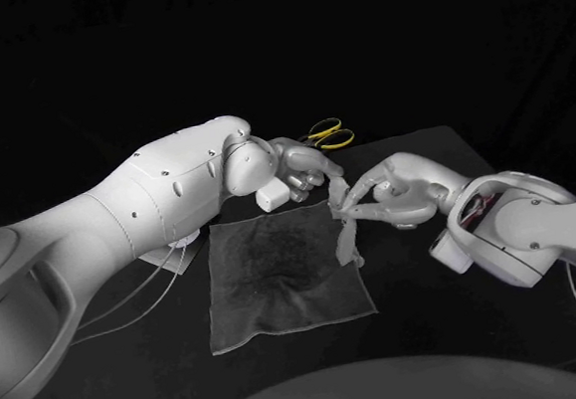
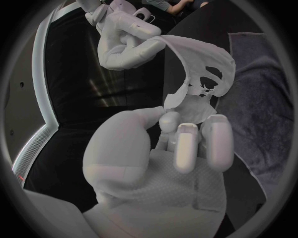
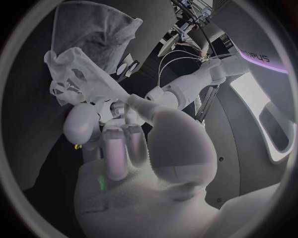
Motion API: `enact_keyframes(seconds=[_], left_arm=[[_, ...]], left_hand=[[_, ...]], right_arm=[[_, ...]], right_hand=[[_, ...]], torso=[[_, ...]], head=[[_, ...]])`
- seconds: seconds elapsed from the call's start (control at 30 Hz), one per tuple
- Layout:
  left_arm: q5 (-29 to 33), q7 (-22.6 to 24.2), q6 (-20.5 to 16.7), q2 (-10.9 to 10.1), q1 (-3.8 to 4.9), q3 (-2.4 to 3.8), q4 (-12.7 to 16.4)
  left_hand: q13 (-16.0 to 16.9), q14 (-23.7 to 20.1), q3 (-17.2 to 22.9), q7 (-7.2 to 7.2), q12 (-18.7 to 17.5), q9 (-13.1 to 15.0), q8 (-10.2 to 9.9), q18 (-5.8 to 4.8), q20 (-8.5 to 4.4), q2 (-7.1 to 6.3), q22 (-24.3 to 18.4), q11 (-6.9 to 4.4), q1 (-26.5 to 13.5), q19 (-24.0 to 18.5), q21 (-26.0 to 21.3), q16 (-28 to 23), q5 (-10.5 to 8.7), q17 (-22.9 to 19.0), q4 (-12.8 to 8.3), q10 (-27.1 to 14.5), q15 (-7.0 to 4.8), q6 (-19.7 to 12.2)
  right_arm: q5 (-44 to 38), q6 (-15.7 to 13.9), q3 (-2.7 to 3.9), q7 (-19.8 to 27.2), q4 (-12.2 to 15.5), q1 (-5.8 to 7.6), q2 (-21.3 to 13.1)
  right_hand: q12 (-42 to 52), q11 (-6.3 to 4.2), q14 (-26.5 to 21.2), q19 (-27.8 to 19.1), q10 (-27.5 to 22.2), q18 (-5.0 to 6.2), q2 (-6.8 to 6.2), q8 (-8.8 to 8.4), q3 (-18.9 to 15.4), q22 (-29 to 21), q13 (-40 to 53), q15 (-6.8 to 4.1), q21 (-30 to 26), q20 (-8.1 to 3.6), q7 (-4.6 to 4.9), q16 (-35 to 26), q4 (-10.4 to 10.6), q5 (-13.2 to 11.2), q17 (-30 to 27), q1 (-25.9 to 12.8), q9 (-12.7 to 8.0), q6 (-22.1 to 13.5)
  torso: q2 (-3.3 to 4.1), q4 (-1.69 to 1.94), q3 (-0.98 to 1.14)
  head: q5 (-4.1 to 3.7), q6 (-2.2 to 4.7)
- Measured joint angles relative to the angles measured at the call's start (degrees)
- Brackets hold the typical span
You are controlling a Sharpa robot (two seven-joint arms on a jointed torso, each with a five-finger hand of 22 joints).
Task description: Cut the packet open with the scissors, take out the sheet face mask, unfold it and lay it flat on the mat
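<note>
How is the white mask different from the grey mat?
The mask hangs crumpled in the air, held between the left hand and right hand; the mat lies spread flat on the table. The mask is white with holes cut in it; the mat is grey with none. Both look like thin, floppy sheets.

left hand [image 1: 291,171]: fingers pinch mask [image 1: 346,240] | right hand [image 1: 382,198]: fingers pinch mask | hands just beside each other
</note>
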Motion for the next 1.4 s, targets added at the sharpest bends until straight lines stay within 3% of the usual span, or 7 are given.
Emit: enact_keyframes(seconds=[0.13,0.3,0.47,0.93,1.4], left_arm=[[-0.44,-0.24,1.03,-0.64,-0.66,-0.25,-0.56],[-1.27,-0.54,2.04,-1.69,-1.36,-0.55,-1.26],[-2.3,-0.66,2.32,-2.87,-1.62,-0.67,-1.52],[-6.83,-0.44,2.06,-6.42,-2.0,-0.85,-1.98],[-14.1,2.02,1.19,-7.33,-3.36,-1.22,-3.84]], left_hand=[[-0.06,-0.01,0.0,0.0,0.0,0.0,0.22,0.0,0.0,0.14,-0.01,-0.01,0.14,0.0,0.0,0.0,-0.02,0.0,0.0,-0.4,0.01,0.0],[-0.06,-0.01,0.0,0.21,0.0,0.0,0.23,0.0,0.0,0.17,-0.01,-0.01,0.17,0.0,0.0,0.0,-0.03,0.0,0.0,-0.4,0.01,-0.21],[-0.07,-0.01,0.0,0.21,0.0,0.0,0.23,0.0,0.0,0.23,0.0,-0.01,0.23,0.0,-0.01,0.0,-0.19,0.0,0.0,-0.41,0.01,-0.21],[-0.08,-0.09,0.0,0.21,0.0,-0.03,0.22,0.0,0.0,0.23,0.04,0.0,0.23,0.0,-0.01,-0.02,0.02,0.0,0.0,-0.41,0.08,-0.21],[-0.24,0.19,0.0,0.2,-0.22,0.02,0.2,-0.01,0.0,0.22,0.03,0.0,0.21,0.0,-0.01,-0.07,0.01,0.0,0.0,-0.41,-0.03,-0.21]], right_arm=[[0.1,-0.22,0.01,-0.06,-1.73,-2.14,3.03],[0.17,-1.07,0.02,-0.03,-5.07,-4.58,7.6],[0.3,-2.21,0.01,0.17,-8.17,-5.9,11.03],[0.75,-4.04,0.05,0.79,-12.29,-7.15,16.82],[1.42,-4.42,0.05,0.15,-16.92,-8.0,24.33]], right_hand=[[0.0,0.0,0.0,0.0,0.0,0.65,0.0,0.0,0.0,0.02,0.0,0.0,-0.34,0.0,0.0,0.01,0.0,0.22,0.01,0.0,0.0,0.0],[-0.01,0.0,-0.01,0.0,0.0,0.65,0.01,0.0,-0.01,0.03,0.0,0.01,-0.34,0.0,-0.01,0.0,-0.01,0.25,0.02,0.01,0.0,-0.01],[-0.01,0.0,-0.02,0.0,0.0,0.65,0.08,0.0,0.01,0.04,-0.01,0.02,-0.69,0.0,-0.02,0.0,0.01,0.25,0.05,0.08,0.0,-0.02],[-0.12,0.0,0.11,0.0,0.0,0.56,0.17,0.0,0.14,0.0,-0.03,-0.11,-1.06,0.0,-0.12,-0.05,0.15,0.16,0.05,0.17,0.0,-0.12],[-0.12,0.0,0.11,0.0,0.0,0.51,0.25,0.0,0.14,0.01,0.0,-0.11,-1.51,0.0,0.03,-0.23,0.14,0.01,-0.01,0.23,0.0,-0.01]], torso=[[0.06,-0.05,-0.15],[0.1,-0.04,-0.32],[0.16,0.07,-0.32],[0.21,0.07,-0.47],[0.27,-0.01,-0.43]], head=[[0.24,0.0],[0.48,0.0],[0.8,0.0],[1.18,-0.01],[1.49,-0.01]])
